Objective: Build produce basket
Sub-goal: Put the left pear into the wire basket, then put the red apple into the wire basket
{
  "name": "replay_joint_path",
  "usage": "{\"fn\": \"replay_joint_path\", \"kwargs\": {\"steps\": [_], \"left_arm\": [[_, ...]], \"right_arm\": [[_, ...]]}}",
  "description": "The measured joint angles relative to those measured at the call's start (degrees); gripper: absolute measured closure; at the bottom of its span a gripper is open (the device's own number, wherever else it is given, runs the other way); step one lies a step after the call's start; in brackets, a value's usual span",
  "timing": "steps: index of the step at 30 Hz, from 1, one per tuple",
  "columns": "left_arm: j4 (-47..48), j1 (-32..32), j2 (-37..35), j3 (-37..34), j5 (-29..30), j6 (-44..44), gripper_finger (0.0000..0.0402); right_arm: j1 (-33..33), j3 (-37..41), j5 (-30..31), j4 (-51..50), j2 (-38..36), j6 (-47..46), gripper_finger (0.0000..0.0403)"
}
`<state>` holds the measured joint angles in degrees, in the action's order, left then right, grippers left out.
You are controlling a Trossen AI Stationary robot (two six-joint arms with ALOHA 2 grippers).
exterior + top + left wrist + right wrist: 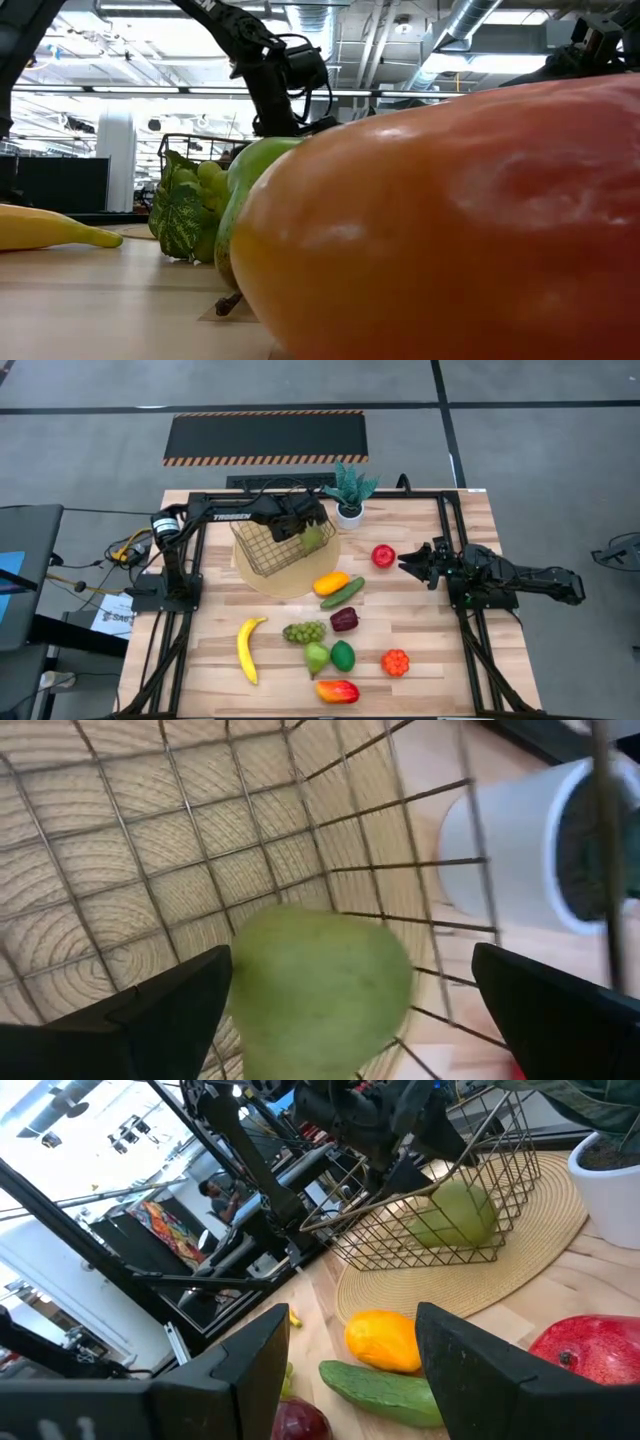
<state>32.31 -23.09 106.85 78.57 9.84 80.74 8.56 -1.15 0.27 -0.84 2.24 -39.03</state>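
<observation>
high view: angled down over the whole table (430, 660); basket (268, 545) toward 11 o'clock of centre.
low view: level at tabletop height, pressed close to a mango (450, 220).
left wrist view: very near, into the basket (150, 850) at a green pear (320, 985).
right wrist view: farther off, shares basket (440, 1200) and pear (455, 1215).

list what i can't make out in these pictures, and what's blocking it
- Low view: most of the table is hidden behind the red-orange mango filling the lens; the basket shows only as a sliver behind the grapes.
- High view: the left gripper covers part of the basket's inside, so the green pear only partly shows.
- Left wrist view: the pear is blurred; whether it rests on the mesh is unclear.
- Right wrist view: the right gripper's fingers cover the table beneath them.
</observation>
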Motion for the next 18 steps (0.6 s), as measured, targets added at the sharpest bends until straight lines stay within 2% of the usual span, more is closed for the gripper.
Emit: {"fn": "replay_joint_path", "kwargs": {"steps": [8, 18], "left_arm": [[2.4, 0.0, -4.2, 0.0, -3.4, -10.7, 0.0003], [4.0, 4.5, -16.6, 0.1, -14.1, -38.7, 0.0003]], "right_arm": [[0.0, 0.0, 0.0, 0.0, 0.0, 0.0, 0.0162], [0.1, 0.0, 0.0, 0.0, 0.0, 0.0, 0.0162]]}}
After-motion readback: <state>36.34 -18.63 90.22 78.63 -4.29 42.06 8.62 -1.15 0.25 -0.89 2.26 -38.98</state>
